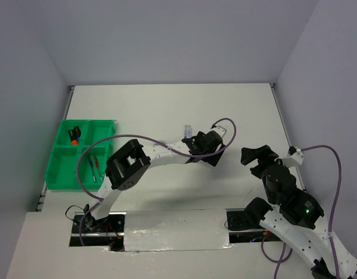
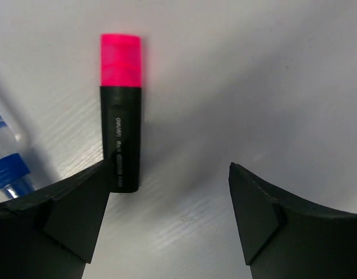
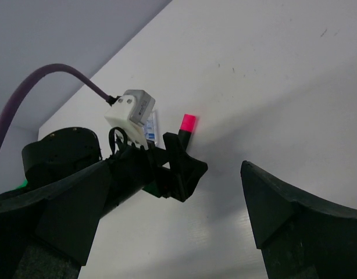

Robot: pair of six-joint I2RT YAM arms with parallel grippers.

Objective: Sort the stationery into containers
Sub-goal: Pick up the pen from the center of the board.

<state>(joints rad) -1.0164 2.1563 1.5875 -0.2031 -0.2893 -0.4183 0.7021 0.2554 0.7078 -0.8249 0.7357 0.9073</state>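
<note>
Item: pink highlighter (image 2: 120, 110), flat on surface (image 1: 167, 110), well apart from tray (image 1: 62, 185). Left pincer (image 2: 167, 174) spread, low over it, off-centre; barrel end just beside one finger. Right pincer (image 3: 175, 174) spread, holding nothing. Risk: closing from here likely knocks highlighter aside, or into marker (image 2: 7, 171).

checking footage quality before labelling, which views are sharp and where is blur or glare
Left wrist: pink highlighter fairly sharp, print legible; near jaws and blue-capped marker at the edge soft. Right wrist: own jaws blurred, table evenly lit. Top external: even light, mild glare on the silver tape.
</note>
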